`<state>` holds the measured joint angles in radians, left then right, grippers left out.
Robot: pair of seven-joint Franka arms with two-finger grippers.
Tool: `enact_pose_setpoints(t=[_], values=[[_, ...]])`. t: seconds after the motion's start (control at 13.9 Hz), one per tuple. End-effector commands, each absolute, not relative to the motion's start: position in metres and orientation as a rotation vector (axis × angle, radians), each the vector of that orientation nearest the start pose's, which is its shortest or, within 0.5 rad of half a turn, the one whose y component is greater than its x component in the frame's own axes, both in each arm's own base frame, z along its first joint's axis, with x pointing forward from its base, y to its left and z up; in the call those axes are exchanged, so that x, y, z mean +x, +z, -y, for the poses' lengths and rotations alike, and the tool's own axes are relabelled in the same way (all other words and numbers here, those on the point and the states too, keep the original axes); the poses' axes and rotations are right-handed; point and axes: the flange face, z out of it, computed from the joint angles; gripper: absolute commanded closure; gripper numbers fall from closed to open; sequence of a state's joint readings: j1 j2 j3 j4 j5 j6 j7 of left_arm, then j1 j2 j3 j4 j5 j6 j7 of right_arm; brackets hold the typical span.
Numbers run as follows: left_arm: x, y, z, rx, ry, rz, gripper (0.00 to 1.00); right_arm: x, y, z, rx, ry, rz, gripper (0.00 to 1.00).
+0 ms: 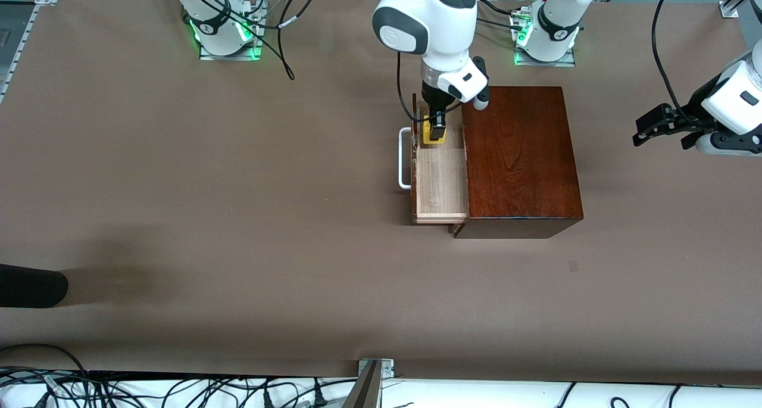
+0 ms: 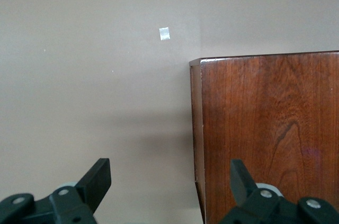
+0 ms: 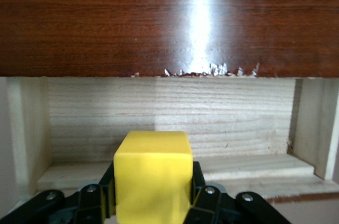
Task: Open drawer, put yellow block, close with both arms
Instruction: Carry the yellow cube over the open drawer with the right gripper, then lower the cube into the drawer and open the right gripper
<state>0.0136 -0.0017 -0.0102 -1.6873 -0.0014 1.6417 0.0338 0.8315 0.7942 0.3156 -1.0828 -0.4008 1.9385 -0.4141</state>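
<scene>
The glossy mahogany box [image 1: 518, 158] stands mid-table with its drawer [image 1: 440, 181] pulled out toward the right arm's end. The pale tray is bare, and the white bar handle [image 1: 405, 158] is on its front. My right gripper [image 1: 436, 131] is shut on the yellow block [image 1: 430, 135] and holds it just over the part of the tray farther from the front camera. In the right wrist view the block [image 3: 153, 176] sits between the fingers [image 3: 198, 181] above the pale tray [image 3: 175, 113]. My left gripper [image 1: 638, 133] waits, open and empty [image 2: 169, 176], beside the box at the left arm's end.
A dark rounded object [image 1: 30, 286] lies at the table's edge at the right arm's end, nearer the front camera. A small tape mark [image 1: 572, 265] is on the table nearer the camera than the box; it also shows in the left wrist view [image 2: 164, 34]. Cables run along the near edge.
</scene>
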Motion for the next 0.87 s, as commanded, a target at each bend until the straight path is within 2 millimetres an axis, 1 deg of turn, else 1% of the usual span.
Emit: enact_pose_setpoints(t=[0.0,0.14,0.43,0.5,0.79], values=[[0.563,0.584,0.002,-3.143,0.091,-0.084,0.00,0.418,0.369,-0.656,2.068,0.232,-2.171,1.00],[0.563,0.585,0.003,-3.115,0.084,-0.098,0.00,0.424,0.360,-0.651,2.061,0.201,-2.178,1.00],[0.564,0.585,0.002,-3.116,0.085,-0.100,0.00,0.433,0.339,-0.647,2.067,0.164,-2.181,1.00],[0.564,0.585,0.002,-3.116,0.085,-0.103,0.00,0.435,0.338,-0.645,2.068,0.161,-2.180,1.00],[0.563,0.583,-0.002,-3.120,0.097,-0.095,0.00,0.435,0.323,-0.646,2.072,0.140,-2.181,1.00]])
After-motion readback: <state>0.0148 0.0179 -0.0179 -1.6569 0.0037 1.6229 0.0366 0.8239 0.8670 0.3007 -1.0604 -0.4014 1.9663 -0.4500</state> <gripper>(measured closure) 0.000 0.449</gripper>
